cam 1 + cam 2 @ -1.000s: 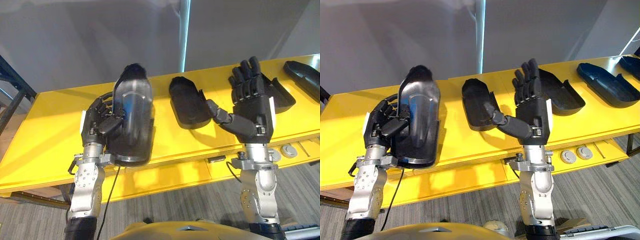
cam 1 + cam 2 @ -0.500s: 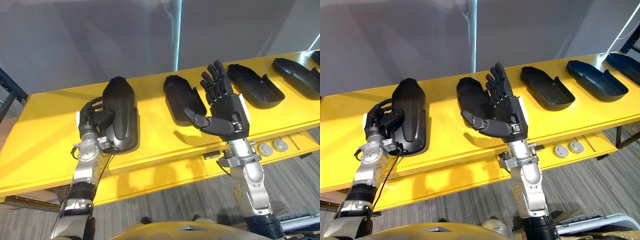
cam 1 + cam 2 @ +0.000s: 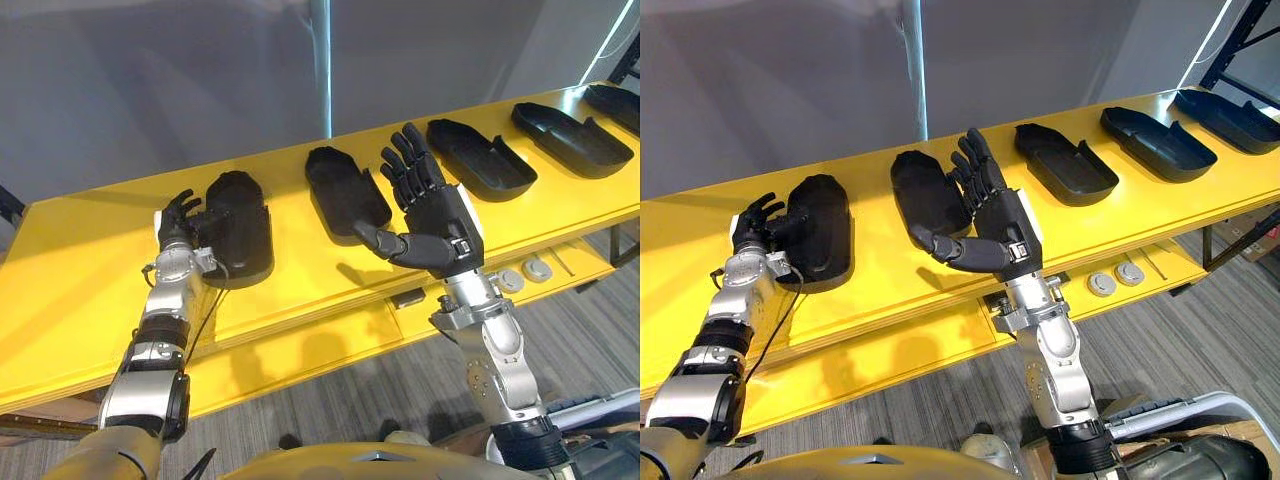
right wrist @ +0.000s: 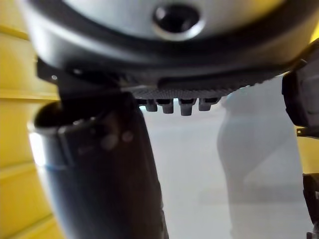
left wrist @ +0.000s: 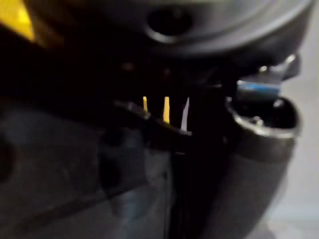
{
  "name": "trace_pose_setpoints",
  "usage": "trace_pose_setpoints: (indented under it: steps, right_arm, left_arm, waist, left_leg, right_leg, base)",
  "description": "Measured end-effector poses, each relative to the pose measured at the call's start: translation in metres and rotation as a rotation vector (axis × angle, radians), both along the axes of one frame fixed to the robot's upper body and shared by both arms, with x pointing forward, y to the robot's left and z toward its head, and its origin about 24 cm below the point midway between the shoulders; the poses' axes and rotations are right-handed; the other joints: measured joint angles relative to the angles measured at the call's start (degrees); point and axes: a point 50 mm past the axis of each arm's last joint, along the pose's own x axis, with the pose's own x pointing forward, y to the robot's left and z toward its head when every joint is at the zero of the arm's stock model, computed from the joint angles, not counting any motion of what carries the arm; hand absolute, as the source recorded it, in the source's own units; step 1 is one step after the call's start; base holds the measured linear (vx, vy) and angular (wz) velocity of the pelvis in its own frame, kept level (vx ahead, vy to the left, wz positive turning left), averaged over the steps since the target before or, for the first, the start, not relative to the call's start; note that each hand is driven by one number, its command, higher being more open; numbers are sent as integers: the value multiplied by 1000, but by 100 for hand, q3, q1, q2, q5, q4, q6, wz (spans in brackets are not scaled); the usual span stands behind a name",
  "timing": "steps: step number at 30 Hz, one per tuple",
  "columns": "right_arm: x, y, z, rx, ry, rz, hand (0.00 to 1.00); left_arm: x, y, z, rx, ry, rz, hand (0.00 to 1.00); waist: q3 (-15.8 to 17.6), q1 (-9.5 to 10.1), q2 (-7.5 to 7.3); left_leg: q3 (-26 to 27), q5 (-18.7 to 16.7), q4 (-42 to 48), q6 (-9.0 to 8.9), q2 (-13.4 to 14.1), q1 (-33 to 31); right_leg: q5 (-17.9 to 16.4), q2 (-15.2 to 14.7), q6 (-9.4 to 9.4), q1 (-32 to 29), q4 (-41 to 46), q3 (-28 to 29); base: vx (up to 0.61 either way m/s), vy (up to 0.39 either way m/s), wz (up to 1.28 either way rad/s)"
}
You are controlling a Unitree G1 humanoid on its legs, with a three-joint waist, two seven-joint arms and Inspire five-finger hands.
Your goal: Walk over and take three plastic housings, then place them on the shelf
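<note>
Far left of the frame, my left hand point(image 3: 178, 228) is over the yellow bench point(image 3: 80, 290), right against the left edge of the first plastic housing point(image 3: 240, 240). My fingers point(image 3: 758, 208) stand up loose and half-raised, curled round nothing. Whether my thumb touches the shell I cannot tell; the left wrist view is dark here. That housing lies flat on the bench, hollow side up, in the left-centre of the frame.

Moving right, the second housing point(image 3: 345, 190) lies hollow side up, just above centre. My right hand point(image 3: 440, 225) is raised in front of it, at the centre of the frame, over the bench's near edge. The fingers point(image 3: 975, 170) are straight and fanned apart, the thumb sticks out toward the left of the frame, and nothing is held. In the right wrist view my fingertips point(image 4: 172, 104) show in a row against the grey wall point(image 4: 199, 164).

Right of that hand, the third housing point(image 3: 478, 158) rests hollow side up, well apart from my fingers. Further on, upper right, come the fourth housing point(image 3: 570, 125) and the fifth housing point(image 3: 615, 100), lined up along the bench.

Lower right, on the ledge under the bench top, two round grey discs point(image 3: 525, 274) sit side by side. A dark rack point(image 3: 1252, 40) stands in the top right corner.
</note>
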Motion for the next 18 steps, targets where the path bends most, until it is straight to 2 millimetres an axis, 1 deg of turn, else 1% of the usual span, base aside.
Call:
trace_pose_setpoints:
  steps: [8,11,12,14,15,16,17,18]
  right_arm:
    - [0,1,1,-2,1,6,100]
    - [0,7,0,23,4,19,100]
    - [0,11,-1,34,7,29,100]
    - [-1,17,-2,41,14,51,100]
    - [-2,20,-2,46,15,59,100]
    - [-2,23,-3,54,17,69,100]
    - [-2,25,-3,60,18,73,100]
    - [-3,27,-3,68,20,75,100]
  left_arm:
    - [6,0,7,-61,-16,58,100]
    - [7,-1,11,-54,-30,65,100]
    - [8,-2,17,-50,-54,57,100]
    - [12,-6,35,-36,-129,40,100]
    - [13,-8,47,-23,-176,29,100]
    - [14,-8,63,-3,-242,15,100]
    - [14,-8,72,10,-275,9,100]
    - [13,-6,89,43,-340,-1,100]
  waist:
    - [70,-19,62]
    - [74,-40,68]
    - [85,-41,69]
    - [128,-29,67]
    - [128,-14,66]
    - [129,-4,68]
    - [130,-2,69]
    - [130,-1,69]
  left_leg:
    - [16,1,2,0,3,19]
    - [20,1,8,-1,4,39]
    - [21,1,13,-1,4,70]
    - [20,-6,-3,-8,4,131]
    - [20,-18,-4,-16,4,132]
    - [21,-59,-5,-43,5,132]
    - [22,-66,-5,-41,6,136]
    - [25,-89,-5,-17,6,154]
  right_leg:
    - [2,9,3,11,12,5]
    - [2,10,3,30,14,0]
    - [2,9,4,52,16,-3]
    - [0,5,2,134,15,-16]
    - [0,3,1,138,15,-22]
    - [0,0,1,142,15,-30]
    - [0,-2,1,147,15,-39]
    - [0,-6,1,166,15,-63]
  base:
    - [0,0,0]
    - [0,0,0]
    - [0,0,0]
    - [0,0,0]
    - [0,0,0]
    - [0,0,0]
    - [0,0,0]
    - [0,0,0]
